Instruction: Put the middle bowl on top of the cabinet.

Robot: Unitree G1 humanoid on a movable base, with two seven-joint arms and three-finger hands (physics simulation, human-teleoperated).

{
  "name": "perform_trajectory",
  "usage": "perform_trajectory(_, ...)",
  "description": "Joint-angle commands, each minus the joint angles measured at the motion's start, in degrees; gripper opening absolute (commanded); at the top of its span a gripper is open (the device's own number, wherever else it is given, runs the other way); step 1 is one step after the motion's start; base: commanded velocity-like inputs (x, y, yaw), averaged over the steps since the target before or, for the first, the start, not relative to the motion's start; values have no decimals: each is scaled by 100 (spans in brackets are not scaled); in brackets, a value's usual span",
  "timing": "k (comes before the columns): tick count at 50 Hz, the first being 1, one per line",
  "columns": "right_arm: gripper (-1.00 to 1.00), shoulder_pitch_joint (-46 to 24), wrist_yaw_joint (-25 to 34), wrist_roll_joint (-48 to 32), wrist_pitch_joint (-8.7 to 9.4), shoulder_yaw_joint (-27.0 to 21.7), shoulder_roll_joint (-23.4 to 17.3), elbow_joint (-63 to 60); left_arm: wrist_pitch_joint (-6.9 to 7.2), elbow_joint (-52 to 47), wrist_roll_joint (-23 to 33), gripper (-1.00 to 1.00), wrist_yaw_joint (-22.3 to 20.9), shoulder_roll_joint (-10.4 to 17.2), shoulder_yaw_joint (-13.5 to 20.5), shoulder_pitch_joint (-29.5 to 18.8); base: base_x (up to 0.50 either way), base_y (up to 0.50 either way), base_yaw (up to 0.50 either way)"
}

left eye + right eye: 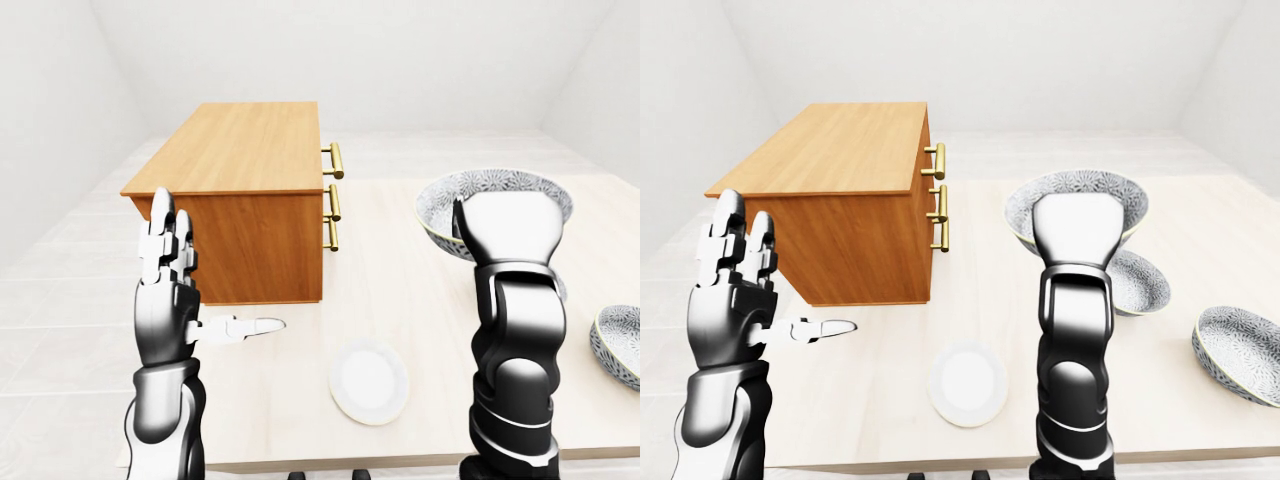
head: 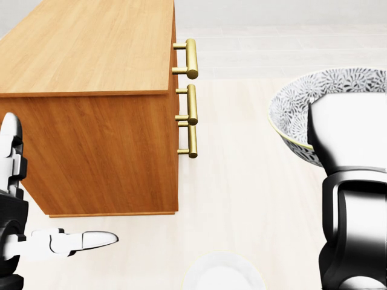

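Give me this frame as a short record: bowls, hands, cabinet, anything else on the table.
held bowl: patterned, raised above the table, right of cabinet
right hand: gripping held bowl
left hand: open, fingers up, empty, beside cabinet
cabinet: wooden, brass handles, no bowl on top
other bowls: two, on table at right
plate: white, on table

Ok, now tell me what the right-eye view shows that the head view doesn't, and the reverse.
Only the right-eye view: two more bowls on the table at right, and the whole plate. Only the head view: nothing new, just a closer look at the three handles. Both: the cabinet, the bowl held up by the right hand, and the open left hand.
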Motion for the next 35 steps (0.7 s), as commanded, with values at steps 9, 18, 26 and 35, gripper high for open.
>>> perform_trajectory(9, -100, -1192, 0, 173, 0, 48, 119, 635, 0, 80, 5, 100, -12, 5, -8, -33, 0, 0, 0)
perform_trajectory(18, -100, -1699, 0, 496, 0, 33, 18, 1220, 0, 38, 11, 100, -29, 12, -17, -12, 0, 0, 0)
perform_trajectory(26, -100, -1801, 0, 675, 0, 41, -39, 1148, 0, 84, 35, 100, -37, 14, -33, -12, 0, 0, 0)
perform_trajectory(35, -100, -2094, 0, 776, 0, -70, -220, 1093, 0, 43, 59, 100, -50, 19, -39, -9, 0, 0, 0)
